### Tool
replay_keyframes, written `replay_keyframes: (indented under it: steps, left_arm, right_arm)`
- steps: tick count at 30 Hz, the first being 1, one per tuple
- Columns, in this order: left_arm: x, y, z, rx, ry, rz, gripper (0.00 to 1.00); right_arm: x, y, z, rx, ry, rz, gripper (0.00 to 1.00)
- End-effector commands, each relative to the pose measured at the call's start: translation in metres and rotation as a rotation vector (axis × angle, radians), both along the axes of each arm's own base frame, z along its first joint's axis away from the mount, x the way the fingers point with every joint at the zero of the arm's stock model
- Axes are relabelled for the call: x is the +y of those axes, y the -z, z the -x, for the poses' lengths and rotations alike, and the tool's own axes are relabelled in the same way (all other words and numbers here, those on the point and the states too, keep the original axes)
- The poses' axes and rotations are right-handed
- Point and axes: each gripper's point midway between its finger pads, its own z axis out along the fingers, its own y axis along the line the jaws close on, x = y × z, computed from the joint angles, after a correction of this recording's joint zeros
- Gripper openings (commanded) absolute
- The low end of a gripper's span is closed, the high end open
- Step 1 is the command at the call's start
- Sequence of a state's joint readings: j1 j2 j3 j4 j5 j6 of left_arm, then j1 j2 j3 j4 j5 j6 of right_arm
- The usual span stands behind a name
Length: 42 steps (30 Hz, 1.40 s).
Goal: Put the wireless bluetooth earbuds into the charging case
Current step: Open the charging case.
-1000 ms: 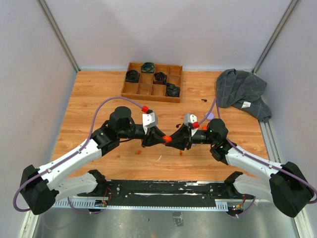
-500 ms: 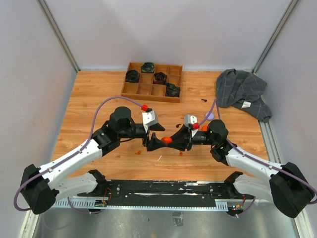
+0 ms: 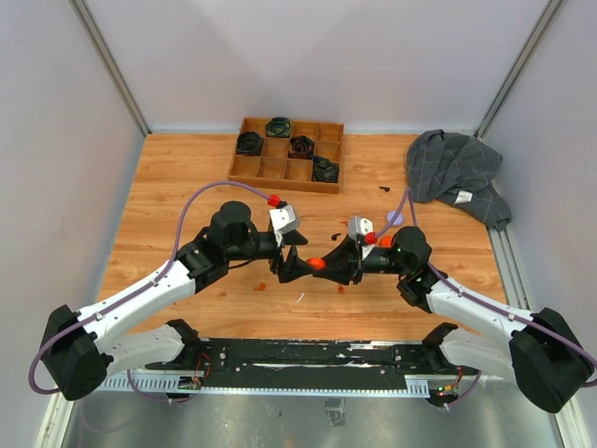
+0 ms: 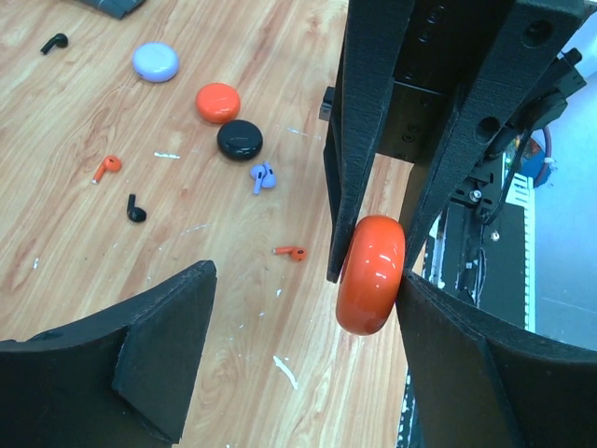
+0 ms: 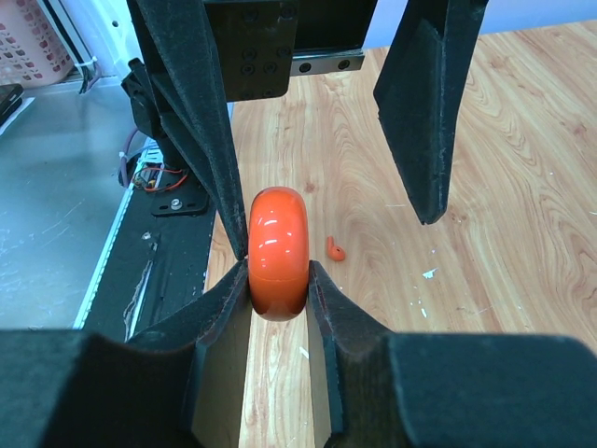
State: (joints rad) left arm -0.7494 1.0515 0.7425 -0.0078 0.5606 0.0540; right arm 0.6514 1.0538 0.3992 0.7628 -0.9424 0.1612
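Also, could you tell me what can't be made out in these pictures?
Inside of the orange case: all views, its shell hides it, edge-on in the right gripper.
Dark items in the wooden tray: top view, too small to identify.
Loose earbuds: top view, mere specks.

My right fingers (image 5: 347, 327) hide both flat faces of the orange case (image 5: 278, 252). From above, the orange earbud (image 3: 262, 286) on the counter (image 3: 187, 177) is a shapeless speck. My left fingers (image 4: 140, 364) run off-frame.
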Motion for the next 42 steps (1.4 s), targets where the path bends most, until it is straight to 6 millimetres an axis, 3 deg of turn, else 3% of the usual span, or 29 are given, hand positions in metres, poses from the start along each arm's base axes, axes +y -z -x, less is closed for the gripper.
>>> replay_keyframes:
  steps: [1,23,32,36,42]
  left_arm:
    - [0.001,-0.023,-0.009,-0.035,-0.057,0.029,0.82]
    - [0.014,-0.040,-0.037,-0.010,-0.183,0.050,0.83]
    - [0.021,-0.038,-0.042,0.064,-0.269,0.070,0.88]
    - [0.039,-0.016,-0.054,0.192,-0.463,0.023,0.90]
    - [0.069,0.047,-0.049,0.419,-0.682,-0.136,0.90]
  right_arm:
    - [-0.003,-0.007,0.003,-0.041,-0.018,-0.022,0.05]
    - [-0.003,-0.001,0.003,-0.040,-0.024,-0.006,0.05]
    - [-0.007,0.010,-0.015,-0.035,0.090,0.030,0.06]
    - [-0.013,0.017,-0.029,-0.051,0.189,0.053,0.06]
    - [-0.022,0.024,-0.044,-0.061,0.305,0.072,0.06]
